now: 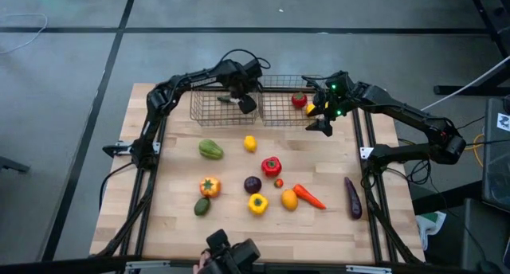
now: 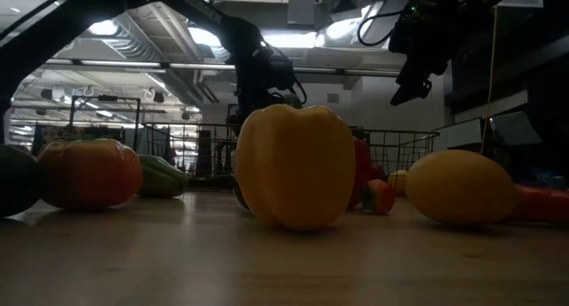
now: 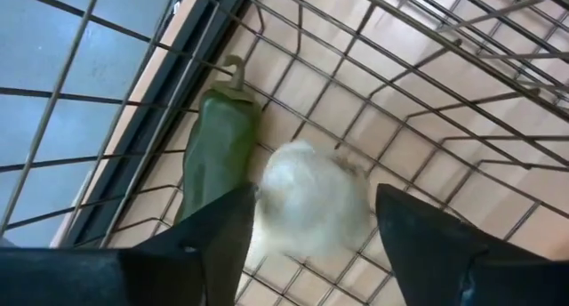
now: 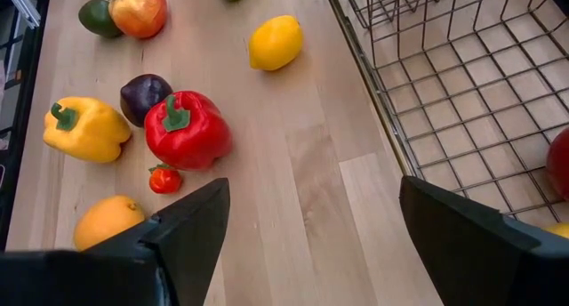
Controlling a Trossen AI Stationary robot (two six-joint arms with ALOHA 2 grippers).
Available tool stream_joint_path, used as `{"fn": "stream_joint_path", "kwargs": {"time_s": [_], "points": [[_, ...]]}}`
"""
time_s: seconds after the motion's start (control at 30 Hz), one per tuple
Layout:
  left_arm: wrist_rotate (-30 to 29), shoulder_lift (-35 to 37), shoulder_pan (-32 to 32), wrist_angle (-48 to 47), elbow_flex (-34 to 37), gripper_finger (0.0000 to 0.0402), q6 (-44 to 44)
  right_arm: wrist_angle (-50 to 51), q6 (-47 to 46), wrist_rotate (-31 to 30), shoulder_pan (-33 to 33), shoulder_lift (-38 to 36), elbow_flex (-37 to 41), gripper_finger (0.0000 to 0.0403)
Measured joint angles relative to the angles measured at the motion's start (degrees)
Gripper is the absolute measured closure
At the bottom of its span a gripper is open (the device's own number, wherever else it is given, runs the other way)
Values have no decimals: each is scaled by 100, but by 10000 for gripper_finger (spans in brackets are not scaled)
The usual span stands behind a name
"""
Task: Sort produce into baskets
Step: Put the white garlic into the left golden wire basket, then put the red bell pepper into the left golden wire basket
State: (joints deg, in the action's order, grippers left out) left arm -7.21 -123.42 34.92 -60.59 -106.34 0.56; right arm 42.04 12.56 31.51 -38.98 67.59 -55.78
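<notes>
No readable writing except TROSSEN on the left arm. Left gripper [image 3: 311, 244] fingers apart around a white bulb [image 3: 311, 208] in the left basket [image 1: 209, 108], 12 o'clock on the worktop [image 1: 175, 218]. Right gripper [image 4: 311, 235] fingers wide, empty, over bare wood beside the right basket [image 4: 462, 101].

No readable text, label, brand, number or sign anywhere in these views except TROSSEN on the left arm.
</notes>
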Motion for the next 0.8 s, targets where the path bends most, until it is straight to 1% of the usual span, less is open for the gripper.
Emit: {"fn": "stream_joint_path", "kwargs": {"time_s": [0.17, 0.27, 0.6, 0.8], "points": [[-3, 0, 8, 3, 0, 155, 46, 0, 0, 0, 2, 0, 2, 77], [-6, 0, 7, 7, 0, 158, 366, 0, -2, -1, 2, 0, 2, 77], [-6, 17, -11, -52, -2, 162, 871, 1, 0, 2, 1, 0, 2, 77], [-6, 33, -11, -623, -382, 162, 1010, 0, 0, 2, 2, 0, 2, 77]]}}
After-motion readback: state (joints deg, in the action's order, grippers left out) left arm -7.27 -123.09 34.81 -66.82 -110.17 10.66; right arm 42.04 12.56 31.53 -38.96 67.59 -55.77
